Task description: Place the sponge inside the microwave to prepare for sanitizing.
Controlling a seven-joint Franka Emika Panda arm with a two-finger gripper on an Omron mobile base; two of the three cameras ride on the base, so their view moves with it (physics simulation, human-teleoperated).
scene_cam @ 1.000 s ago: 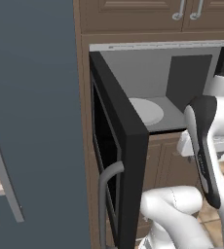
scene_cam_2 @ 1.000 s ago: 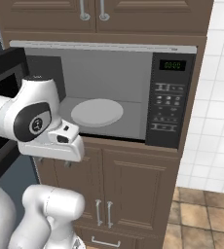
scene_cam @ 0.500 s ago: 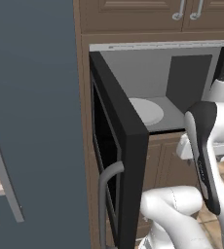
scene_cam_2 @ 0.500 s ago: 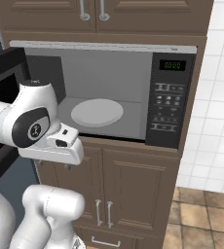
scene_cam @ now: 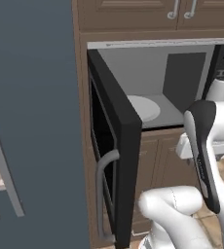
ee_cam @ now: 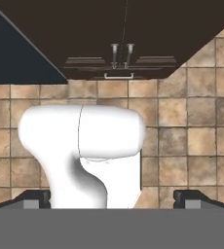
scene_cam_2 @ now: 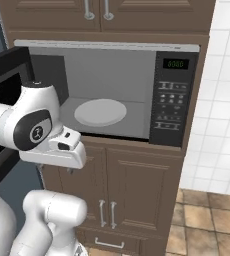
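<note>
Inside the microwave (scene_cam_2: 112, 95), door swung fully out toward 9 o'clock, the white round plate (scene_cam_2: 100, 111) lies bare on the grey floor, presumably readied to receive the sponge, whose whereabouts cannot be established. The end effector (ee_cam: 112, 197), aimed down at the tiled floor (ee_cam: 192, 141), stands wide open and empty. Right base view gives the button panel (scene_cam_2: 170, 100); left base view gives the door handle (scene_cam: 102, 194).

One microwave (scene_cam_2: 112, 92) with its one door (scene_cam: 115, 146) swung open, one white round plate (scene_cam_2: 100, 111) inside, one button panel (scene_cam_2: 171, 107), and two lower cabinet doors (scene_cam_2: 122, 195) beneath.
</note>
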